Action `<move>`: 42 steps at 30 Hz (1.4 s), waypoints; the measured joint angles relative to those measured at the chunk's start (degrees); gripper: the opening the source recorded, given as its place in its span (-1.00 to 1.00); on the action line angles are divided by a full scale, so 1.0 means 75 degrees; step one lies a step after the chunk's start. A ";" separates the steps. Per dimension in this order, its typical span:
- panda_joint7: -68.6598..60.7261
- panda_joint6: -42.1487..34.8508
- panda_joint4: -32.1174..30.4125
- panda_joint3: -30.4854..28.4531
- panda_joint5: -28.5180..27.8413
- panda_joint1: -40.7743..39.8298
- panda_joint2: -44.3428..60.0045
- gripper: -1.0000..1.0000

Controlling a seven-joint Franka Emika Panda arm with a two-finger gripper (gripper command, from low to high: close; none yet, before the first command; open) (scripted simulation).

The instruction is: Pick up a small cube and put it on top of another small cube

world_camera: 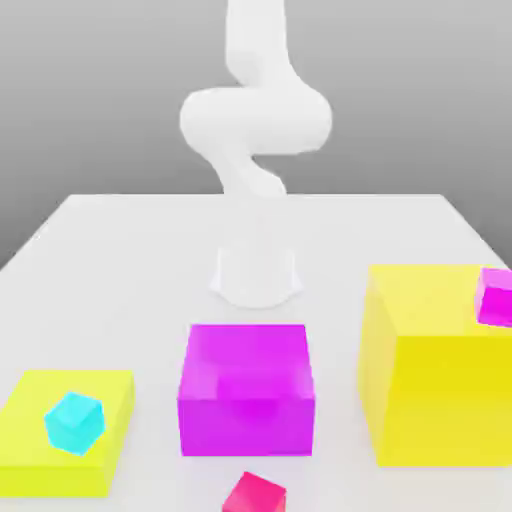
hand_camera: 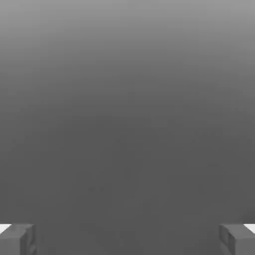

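Exterior view, left to right along the table's (world_camera: 120,240) near edge: cyan small cube (world_camera: 74,421) on a flat yellow block (world_camera: 30,440), magenta block (world_camera: 245,403), red small cube (world_camera: 254,495), tall yellow block (world_camera: 435,380) carrying a magenta small cube (world_camera: 494,296). Hand view: gripper (hand_camera: 127,239) jaws spread wide, holding nothing.

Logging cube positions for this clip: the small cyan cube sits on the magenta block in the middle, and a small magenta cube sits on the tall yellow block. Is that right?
Not quite. The exterior view shows the small cyan cube on the low yellow block at the exterior view's left, not on the magenta block. The rest holds: a small magenta cube sits on the tall yellow block.
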 joint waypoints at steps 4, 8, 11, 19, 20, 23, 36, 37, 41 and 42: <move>0.0631 0.0367 -0.0053 0.0274 -0.0216 -0.0294 0.1153 0.00; 0.1250 0.0719 -0.0103 0.0498 -0.0443 -0.0535 0.2266 0.00; 0.1716 0.0980 -0.0140 0.0613 -0.0618 -0.0665 0.3101 0.00; 0.2862 0.1693 -0.0244 0.0711 -0.0937 -0.0832 0.5310 0.00; 0.2981 0.1785 -0.0257 0.0705 -0.0942 -0.0837 0.5583 0.00; 0.3286 0.2065 -0.0301 0.0687 -0.0887 -0.0809 0.6394 0.00; 0.3857 0.3545 -0.0138 0.0503 -0.0804 -0.0635 0.9031 -1.00; 0.3858 0.3549 -0.0138 0.0504 -0.0805 -0.0636 0.9031 -1.00; 0.3836 0.3410 -0.0175 0.0555 -0.0770 -0.0679 0.8858 -1.00; 0.3790 0.3226 -0.0222 0.0600 -0.0709 -0.0712 0.8625 -1.00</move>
